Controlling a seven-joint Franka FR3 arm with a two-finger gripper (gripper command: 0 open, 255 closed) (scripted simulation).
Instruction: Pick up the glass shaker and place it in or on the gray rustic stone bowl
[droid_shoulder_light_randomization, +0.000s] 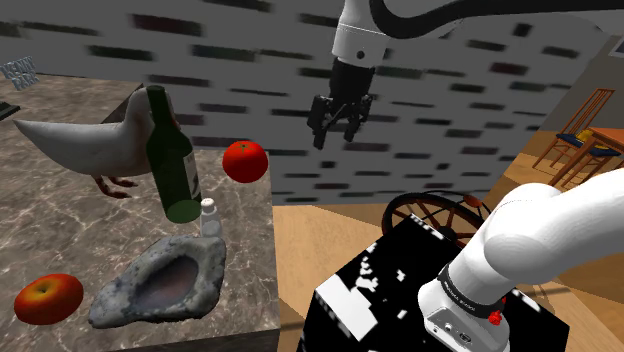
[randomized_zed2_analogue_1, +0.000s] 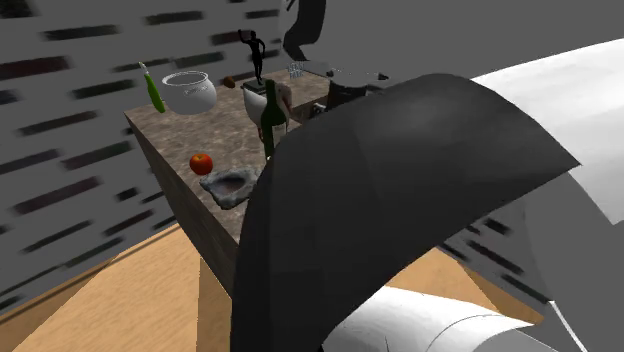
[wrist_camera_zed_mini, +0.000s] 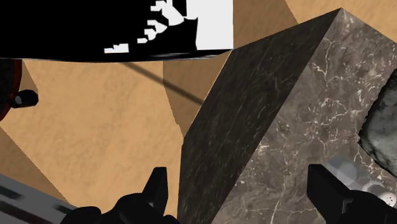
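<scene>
The glass shaker (droid_shoulder_light_randomization: 209, 218), small and clear with a white cap, stands on the dark marble counter (droid_shoulder_light_randomization: 60, 210) just behind the gray stone bowl (droid_shoulder_light_randomization: 160, 282). My black gripper (droid_shoulder_light_randomization: 338, 133) hangs open and empty in the air, well above the shaker and toward the shoulder view's right, past the counter's corner. In the wrist view the gripper (wrist_camera_zed_mini: 242, 197) looks down at that corner, with the shaker (wrist_camera_zed_mini: 369, 188) by one finger and the stone bowl (wrist_camera_zed_mini: 382, 130) beyond it. The second exterior view shows the stone bowl (randomized_zed2_analogue_1: 230, 185) near the counter's front edge.
A green bottle (droid_shoulder_light_randomization: 172, 160) and a white goose figure (droid_shoulder_light_randomization: 85, 145) stand behind the shaker. Two red fruits (droid_shoulder_light_randomization: 245, 161) (droid_shoulder_light_randomization: 47, 298) lie on the counter. A wagon wheel (droid_shoulder_light_randomization: 430, 215) leans by the stand (droid_shoulder_light_randomization: 380, 290). A white pot (randomized_zed2_analogue_1: 190, 92) sits at the back.
</scene>
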